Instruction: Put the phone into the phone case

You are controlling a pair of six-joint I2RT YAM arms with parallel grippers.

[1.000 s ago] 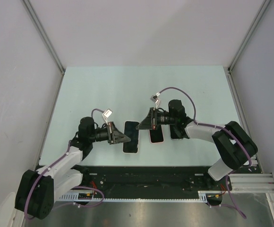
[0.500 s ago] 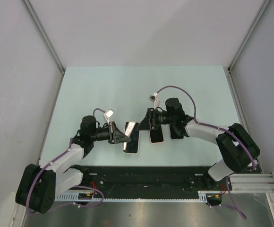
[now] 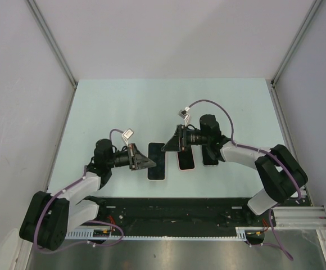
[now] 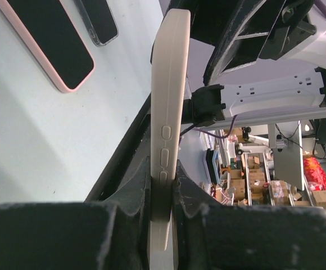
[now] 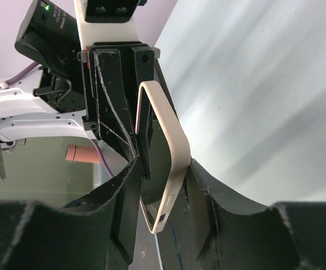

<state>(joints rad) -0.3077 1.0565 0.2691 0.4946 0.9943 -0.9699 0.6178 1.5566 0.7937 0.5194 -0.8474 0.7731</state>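
Re-angled slightly since a moment ago, the beige silicone phone case [image 4: 166, 112] stays pinched edge-on in my left claw [image 4: 164, 187]. My right claw [image 5: 163, 171] straddles it, though I cannot tell whether it grips. Likely next: keep working with my right claw on the case, which already has a black phone in it.

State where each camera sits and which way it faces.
Top external: high behind the robot, looking down on the table; left arm and right arm show.
Left wrist: looks along the left fingers, clamped on the beige case, toward the right arm.
Right wrist: looks along the right fingers back at the left gripper.
Both wrist views share the case.
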